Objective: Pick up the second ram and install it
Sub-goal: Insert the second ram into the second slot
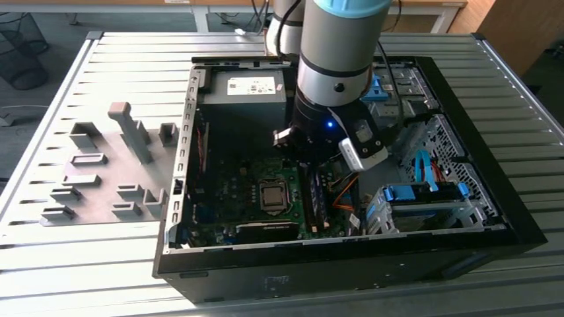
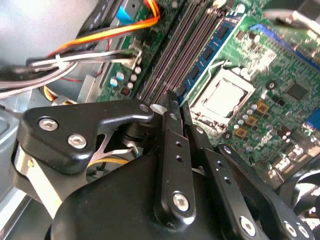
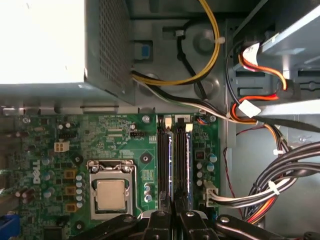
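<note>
While you look down into the case (image 1: 493, 218):
Gripper (image 3: 175, 212): fingers nearly together, pressing the end of a stick in the slots.
Second ram (image 3: 181, 165): seated upright in the motherboard (image 3: 120, 140) slots, beside the processor socket (image 3: 111, 192).
Power supply (image 1: 247, 89): behind the arm.

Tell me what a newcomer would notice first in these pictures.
The robot arm reaching down into the open computer case on the slatted metal table. Its gripper sits right over the memory slots beside the silver processor socket, where a blue memory stick stands seated. Bright orange and yellow cables run along the case wall nearby.
</note>
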You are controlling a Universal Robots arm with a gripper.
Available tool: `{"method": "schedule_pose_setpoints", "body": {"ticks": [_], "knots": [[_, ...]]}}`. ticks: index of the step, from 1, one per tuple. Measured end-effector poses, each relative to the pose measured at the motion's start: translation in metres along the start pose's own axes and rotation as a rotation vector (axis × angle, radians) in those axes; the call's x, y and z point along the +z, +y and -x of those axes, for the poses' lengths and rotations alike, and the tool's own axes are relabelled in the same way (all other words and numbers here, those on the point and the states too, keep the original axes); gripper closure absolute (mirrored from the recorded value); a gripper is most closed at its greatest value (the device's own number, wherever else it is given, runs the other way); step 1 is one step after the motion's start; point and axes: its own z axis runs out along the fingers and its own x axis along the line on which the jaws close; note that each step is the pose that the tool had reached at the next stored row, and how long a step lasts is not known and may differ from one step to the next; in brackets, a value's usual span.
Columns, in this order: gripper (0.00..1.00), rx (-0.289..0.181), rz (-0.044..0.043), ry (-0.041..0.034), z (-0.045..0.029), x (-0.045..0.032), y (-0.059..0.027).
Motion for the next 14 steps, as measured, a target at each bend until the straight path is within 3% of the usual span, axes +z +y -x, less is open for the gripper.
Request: {"method": "schedule_pose_setpoints", "body": {"ticks": [3, 10, 14], "knots": [[0.86, 0.0, 0.0004, -0.0001, 0.001, 0.0028, -0.0036], [0.86, 0.0, 0.0002, 0.0, 0.0011, 0.0152, -0.0037], [0.86, 0.0, -0.0001, 0.0001, 0.0011, 0.0183, -0.0037]]}}
